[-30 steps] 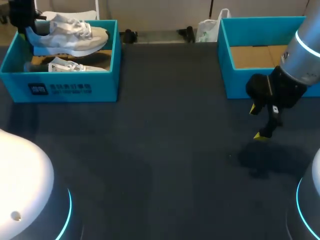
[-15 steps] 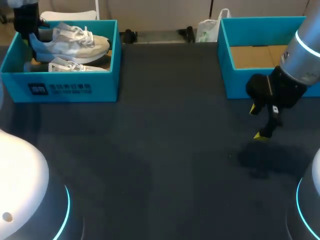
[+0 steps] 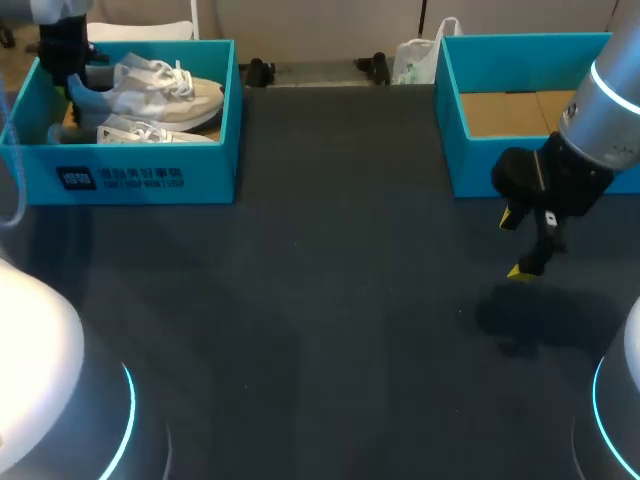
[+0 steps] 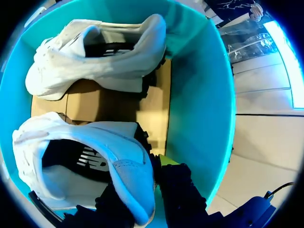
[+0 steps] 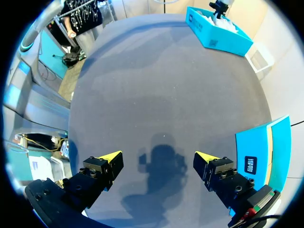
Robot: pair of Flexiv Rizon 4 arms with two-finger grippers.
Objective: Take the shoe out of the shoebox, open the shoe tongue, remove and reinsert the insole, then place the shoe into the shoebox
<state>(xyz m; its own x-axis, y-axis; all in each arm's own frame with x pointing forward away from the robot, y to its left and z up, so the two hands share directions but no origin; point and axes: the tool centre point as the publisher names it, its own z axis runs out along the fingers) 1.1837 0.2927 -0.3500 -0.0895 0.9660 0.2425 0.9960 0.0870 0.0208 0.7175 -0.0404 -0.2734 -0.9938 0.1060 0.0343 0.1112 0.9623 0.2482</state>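
Though dark, table (image 3: 330, 320) beneath teal shoeboxes (image 3: 140, 178).

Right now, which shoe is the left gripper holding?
The rear shoe: its heel is clamped in the left gripper. The front shoe lies loose by the front wall of the shoebox.

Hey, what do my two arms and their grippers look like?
The right arm is a silver-grey cylinder with a thin cyan ring, ending in a black wrist. The right gripper has blocky black fingers with bright yellow tips. The left gripper is black too, with one yellow tip showing.
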